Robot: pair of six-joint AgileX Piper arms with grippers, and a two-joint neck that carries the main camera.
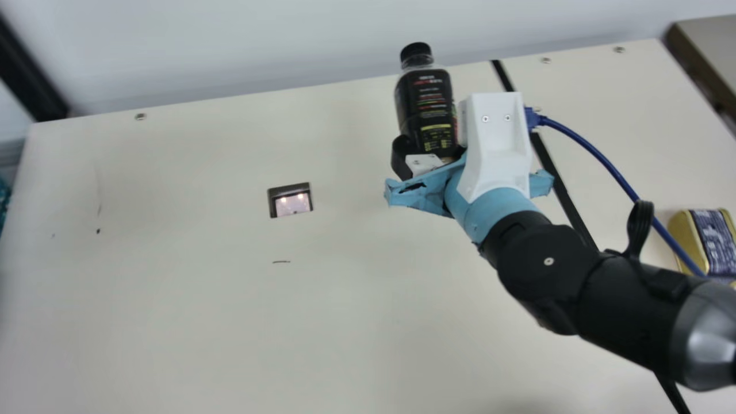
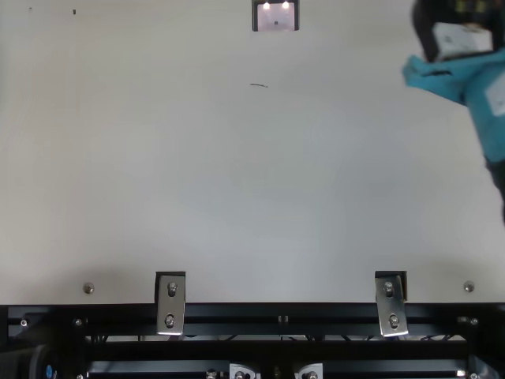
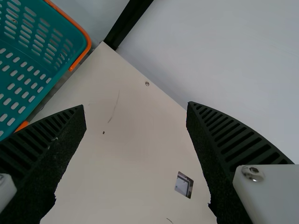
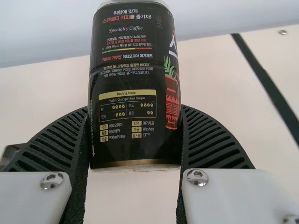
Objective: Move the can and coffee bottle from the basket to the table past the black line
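Right hand (image 1: 432, 140) clamps the coffee bottle (image 1: 424, 95); left hand (image 3: 136, 105) gapes empty; main view crops the can (image 1: 712, 238).

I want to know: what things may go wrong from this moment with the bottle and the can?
The right claw grips the bottle near its base, so it might tilt. The bottle has yet to pass the black line; releasing here would fall short. The blue cable crosses the main view before the can and could perhaps brush it.
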